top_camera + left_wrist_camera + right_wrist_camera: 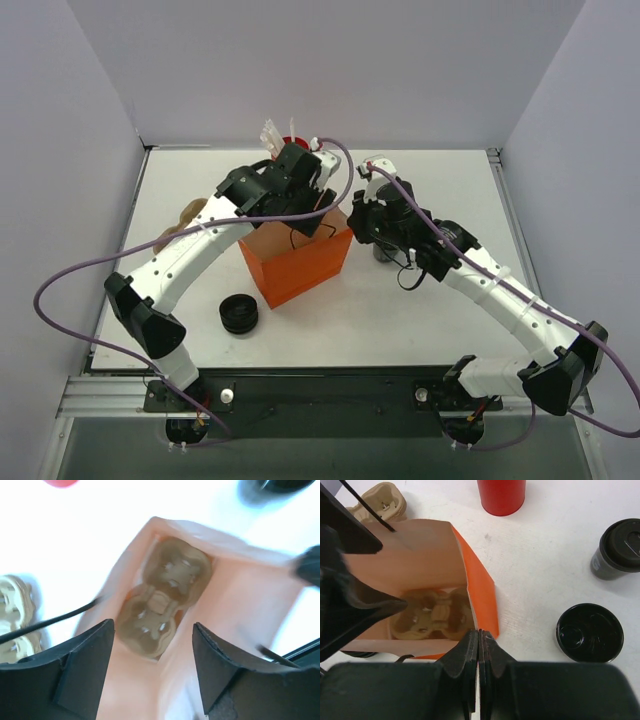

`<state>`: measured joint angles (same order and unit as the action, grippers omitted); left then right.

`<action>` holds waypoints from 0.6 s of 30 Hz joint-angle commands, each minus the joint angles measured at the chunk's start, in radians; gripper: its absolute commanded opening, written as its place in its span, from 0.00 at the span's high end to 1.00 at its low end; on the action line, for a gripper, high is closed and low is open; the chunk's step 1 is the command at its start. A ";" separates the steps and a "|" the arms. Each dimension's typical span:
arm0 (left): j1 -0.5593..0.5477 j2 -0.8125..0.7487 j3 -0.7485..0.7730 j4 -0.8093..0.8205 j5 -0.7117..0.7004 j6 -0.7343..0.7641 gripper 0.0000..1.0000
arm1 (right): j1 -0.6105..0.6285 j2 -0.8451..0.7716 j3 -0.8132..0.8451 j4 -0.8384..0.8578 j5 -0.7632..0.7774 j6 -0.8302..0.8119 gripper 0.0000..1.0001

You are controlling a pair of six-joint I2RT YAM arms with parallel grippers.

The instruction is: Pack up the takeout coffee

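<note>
The left gripper (154, 630) hangs released and empty over the orange paper bag (300, 268). Both wrist views show a cardboard cup carrier (162, 602) on the bag's floor. The right gripper (479, 636) is clenched at the bag's rim. Only the right wrist view clearly shows the takeout coffee (619, 547), standing lidded on the bench (540, 570) outside the bag.

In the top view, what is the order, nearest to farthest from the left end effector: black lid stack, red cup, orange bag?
1. orange bag, directly below the left end effector.
2. red cup, just behind.
3. black lid stack, at the front left.
</note>
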<state>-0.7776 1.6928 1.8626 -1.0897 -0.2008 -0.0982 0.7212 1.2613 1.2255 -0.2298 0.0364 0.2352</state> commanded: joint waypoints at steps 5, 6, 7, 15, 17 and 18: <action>0.098 -0.064 0.127 0.097 0.240 -0.144 0.23 | 0.003 0.003 0.101 -0.126 0.146 0.085 1.00; 0.106 -0.071 0.119 0.126 0.288 -0.153 0.23 | 0.006 -0.003 0.097 -0.126 0.146 0.095 1.00; 0.112 -0.077 0.110 0.140 0.296 -0.172 0.22 | 0.007 -0.007 0.091 -0.126 0.148 0.111 1.00; 0.308 -0.150 0.060 0.175 0.448 -0.314 0.03 | 0.017 -0.036 0.052 -0.146 0.165 0.185 0.95; 0.389 -0.192 -0.038 0.288 0.653 -0.446 0.03 | 0.017 -0.042 0.052 -0.149 0.152 0.187 0.86; 0.456 -0.212 -0.137 0.334 0.705 -0.544 0.03 | 0.017 -0.048 0.058 -0.158 0.145 0.184 0.79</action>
<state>-0.4824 1.5585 1.8854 -0.9268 0.2245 -0.3870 0.7292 1.2594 1.2842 -0.3637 0.1650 0.3916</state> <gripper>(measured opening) 0.973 0.125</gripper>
